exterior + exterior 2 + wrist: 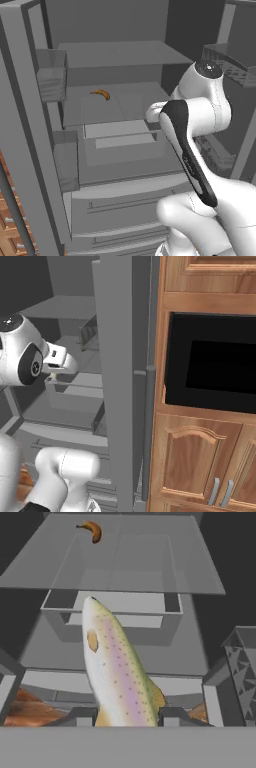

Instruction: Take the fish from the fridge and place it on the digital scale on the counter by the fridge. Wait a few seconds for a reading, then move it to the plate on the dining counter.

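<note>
Pale and speckled, with a pinkish stripe down its flank, the fish (116, 674) sits clamped between the gripper's (126, 714) two dark tips in the hand view, its body pointing away from the hand towards the fridge (120, 150) interior. The jaws are pressed in on the tail end, so the pick-up itself looks done — the fish hangs clear above the grey shelves and touches none of them.

In the left base view the arm reaches into the open fridge, with a grey shelf (117, 102) ahead of it. On that shelf lies a curved orange-brown item (102, 94), well apart from the hand and not part of the job. In the right base view the hand is just inside the fridge, beside the tall grey door edge (120, 381), with a small pale patch under the fingers that is probably the fish, too small to be sure.

So, judging by this, only the first part is finished. Left to do — bring the fish out of the fridge, set it on the digital scale, wait for a reading, then carry it to the plate on the dining counter.
</note>
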Tool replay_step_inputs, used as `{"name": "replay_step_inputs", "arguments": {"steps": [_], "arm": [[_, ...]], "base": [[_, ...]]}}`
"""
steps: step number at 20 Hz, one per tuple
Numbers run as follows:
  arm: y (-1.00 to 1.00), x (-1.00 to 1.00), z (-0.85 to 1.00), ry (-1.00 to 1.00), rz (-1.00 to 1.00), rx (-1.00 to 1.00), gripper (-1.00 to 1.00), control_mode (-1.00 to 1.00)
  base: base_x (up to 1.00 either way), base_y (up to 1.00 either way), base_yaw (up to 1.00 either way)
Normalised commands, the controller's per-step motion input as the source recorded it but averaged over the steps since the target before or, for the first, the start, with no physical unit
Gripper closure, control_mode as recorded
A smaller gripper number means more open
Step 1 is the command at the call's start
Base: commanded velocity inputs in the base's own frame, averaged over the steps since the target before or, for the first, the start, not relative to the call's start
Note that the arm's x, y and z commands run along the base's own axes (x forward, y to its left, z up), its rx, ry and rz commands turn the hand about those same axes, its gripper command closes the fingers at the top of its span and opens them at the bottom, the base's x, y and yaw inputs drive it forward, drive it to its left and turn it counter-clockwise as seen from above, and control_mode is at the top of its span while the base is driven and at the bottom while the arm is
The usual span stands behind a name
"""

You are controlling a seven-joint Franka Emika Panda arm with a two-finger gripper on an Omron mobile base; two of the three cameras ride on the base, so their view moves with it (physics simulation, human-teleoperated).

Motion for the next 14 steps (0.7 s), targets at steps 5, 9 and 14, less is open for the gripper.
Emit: {"name": "replay_step_inputs", "arguments": {"steps": [5,9,14], "arm": [[-0.13,-0.83,0.27,0.0,-0.01,0.0,1.0,-1.0],[-0.12,-0.64,0.0,0.0,0.0,0.06,1.0,-1.0],[-0.01,-0.33,0.0,0.0,0.0,0.02,1.0,-1.0]], "base": [[0.0,0.0,0.0],[0.0,0.0,0.0],[0.0,0.0,0.0]]}}
